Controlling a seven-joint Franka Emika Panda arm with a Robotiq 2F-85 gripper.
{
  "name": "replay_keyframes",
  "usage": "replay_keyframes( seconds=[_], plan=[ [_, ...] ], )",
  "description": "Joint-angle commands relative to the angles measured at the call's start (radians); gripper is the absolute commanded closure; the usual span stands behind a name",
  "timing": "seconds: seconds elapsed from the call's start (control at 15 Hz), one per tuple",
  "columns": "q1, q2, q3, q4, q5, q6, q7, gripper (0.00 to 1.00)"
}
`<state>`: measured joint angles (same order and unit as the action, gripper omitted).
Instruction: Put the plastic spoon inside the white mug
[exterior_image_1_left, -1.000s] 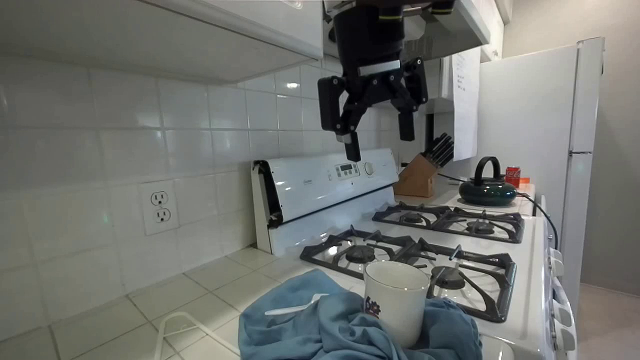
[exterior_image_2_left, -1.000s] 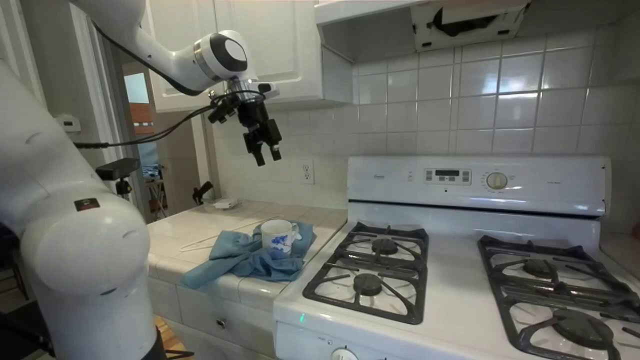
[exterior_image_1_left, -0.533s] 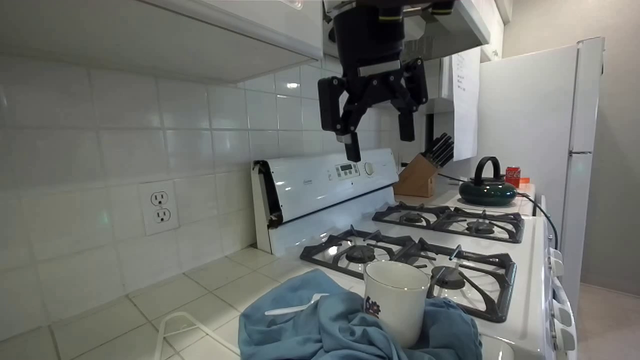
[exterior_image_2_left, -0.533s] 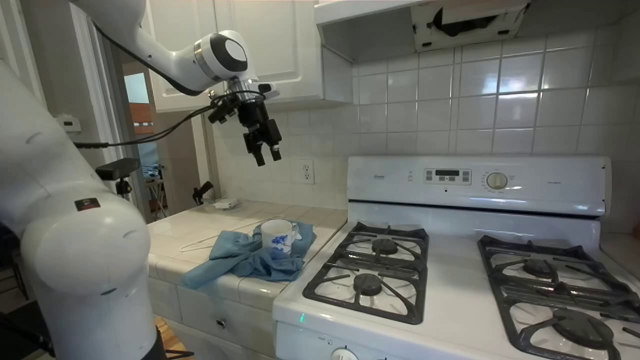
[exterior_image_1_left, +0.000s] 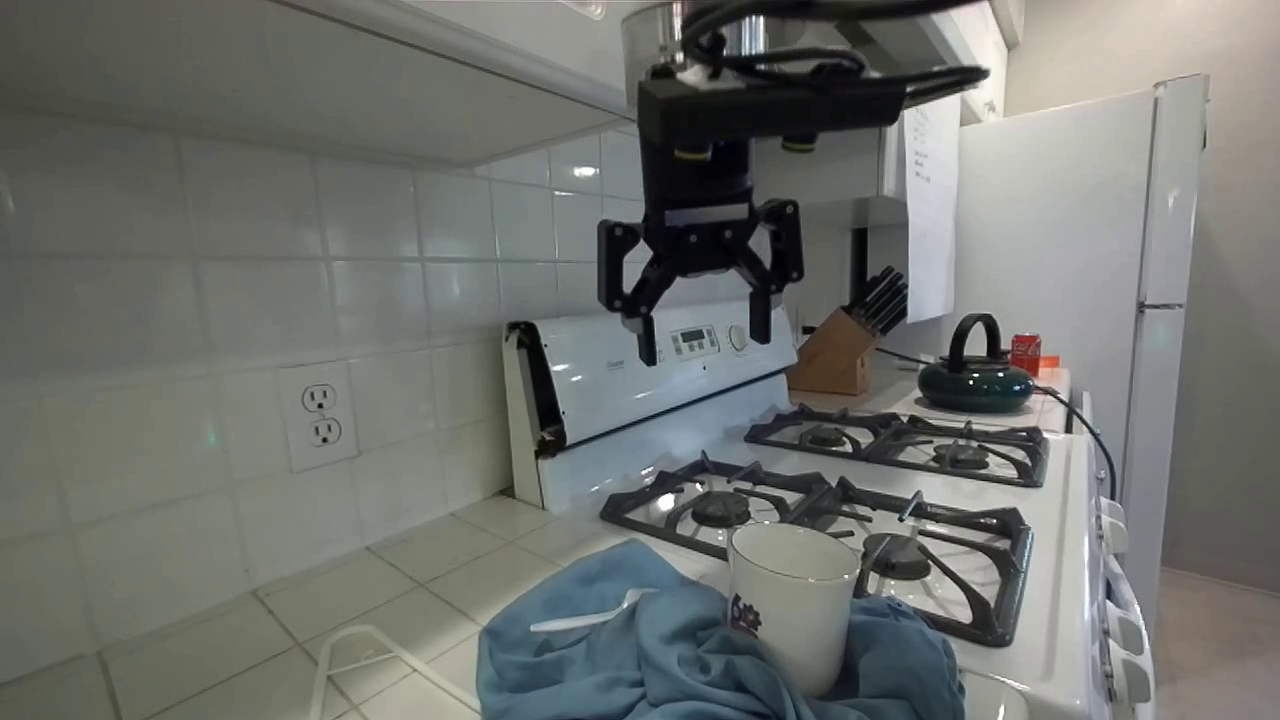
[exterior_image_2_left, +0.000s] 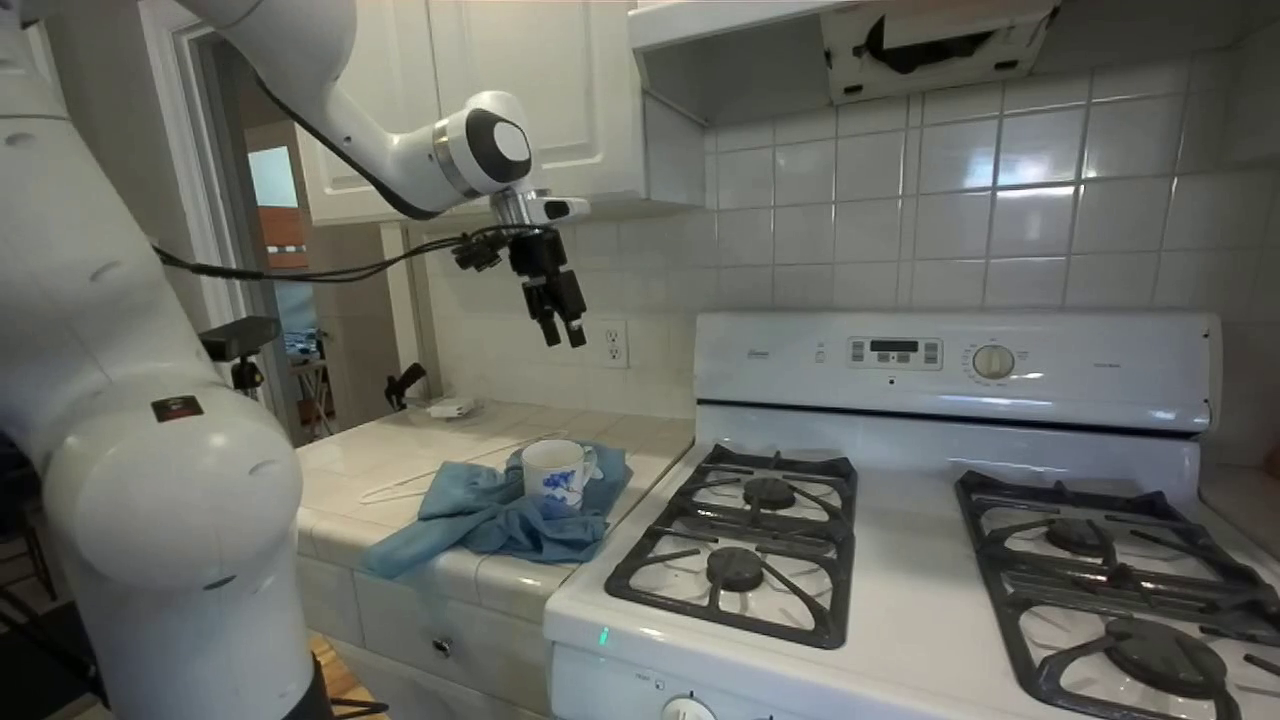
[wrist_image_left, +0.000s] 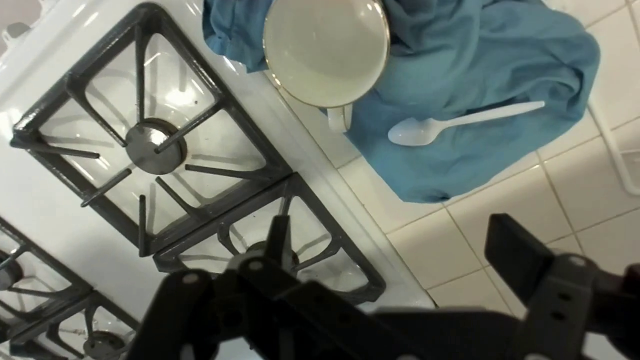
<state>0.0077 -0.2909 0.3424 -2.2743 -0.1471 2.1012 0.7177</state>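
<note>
The plastic spoon (wrist_image_left: 450, 122) lies on the blue cloth (wrist_image_left: 480, 75) just beside the white mug (wrist_image_left: 327, 50), bowl end nearer it. I have the gripper (exterior_image_1_left: 704, 342) hanging well above mug height, its 2 fingers (exterior_image_1_left: 648, 342) apart and holding nothing. If I dip too low, I'd likely pinch cloth with the spoon, and the tug could topple the mug.
</note>
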Motion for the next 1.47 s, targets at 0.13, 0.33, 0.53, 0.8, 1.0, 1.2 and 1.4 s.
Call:
replay_keyframes(
  seconds=[0.13, 0.33, 0.53, 0.8, 1.0, 1.2, 1.4],
  plan=[
    [0.043, 0.157, -0.012, 0.061, 0.013, 0.005, 0.227, 0.00],
    [0.078, 0.240, -0.025, 0.112, 0.063, -0.026, 0.375, 0.00],
    [0.107, 0.307, -0.046, 0.156, 0.044, -0.036, 0.543, 0.00],
    [0.139, 0.303, -0.087, 0.129, 0.045, -0.010, 0.553, 0.00],
    [0.147, 0.303, -0.095, 0.129, 0.045, -0.010, 0.548, 0.00],
    [0.149, 0.302, -0.095, 0.129, 0.045, -0.010, 0.548, 0.00],
    [0.149, 0.302, -0.095, 0.129, 0.045, -0.010, 0.548, 0.00]
  ],
)
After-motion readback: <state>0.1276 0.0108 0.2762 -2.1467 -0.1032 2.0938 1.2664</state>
